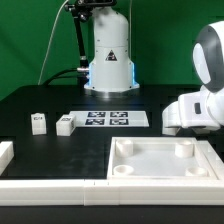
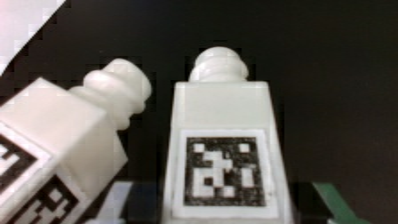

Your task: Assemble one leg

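White rounded arm [image 1: 203, 62], blue-lit base [image 1: 108, 72], black cables [image 1: 77, 40]

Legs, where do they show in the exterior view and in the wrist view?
Exterior view: two legs on the table, to the exterior view's left of the marker board.
Wrist view: two legs close up, one straight, one tilted beside it; the same pair or not, I cannot tell.
Shared landmark: the black table.

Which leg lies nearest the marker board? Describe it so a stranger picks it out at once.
Find the large white tray in the foreground of the black table, then the flat marker board behind it. The leg is the small white block at that board's end on the exterior view's left. The other leg stands farther left, apart from the board.
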Robot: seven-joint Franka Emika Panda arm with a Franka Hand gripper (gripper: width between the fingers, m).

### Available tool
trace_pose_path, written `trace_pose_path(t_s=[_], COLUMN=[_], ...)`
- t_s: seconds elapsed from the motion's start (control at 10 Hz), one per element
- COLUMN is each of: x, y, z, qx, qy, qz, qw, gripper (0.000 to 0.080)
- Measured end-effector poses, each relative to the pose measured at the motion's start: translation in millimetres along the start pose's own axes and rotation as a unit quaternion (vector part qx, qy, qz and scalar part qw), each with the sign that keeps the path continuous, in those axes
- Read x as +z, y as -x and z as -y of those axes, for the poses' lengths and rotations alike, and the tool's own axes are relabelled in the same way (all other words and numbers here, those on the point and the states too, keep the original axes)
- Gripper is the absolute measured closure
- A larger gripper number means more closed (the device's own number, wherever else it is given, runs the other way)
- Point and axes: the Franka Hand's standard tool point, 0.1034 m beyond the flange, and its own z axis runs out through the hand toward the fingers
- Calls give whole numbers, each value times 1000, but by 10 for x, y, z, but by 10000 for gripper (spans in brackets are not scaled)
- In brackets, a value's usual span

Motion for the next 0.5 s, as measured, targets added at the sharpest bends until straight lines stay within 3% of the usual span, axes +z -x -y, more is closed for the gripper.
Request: trace_pose_path(t_s=[0.1,0.3,0.5], x=[-8,-295,-363], y=[11,282,283], z=[-4,-66,-56], qx=[0,2,3], qy=[0,3,1], qz=[2,9,-12], qw=[1000,1000,1000], gripper=[509,509,509])
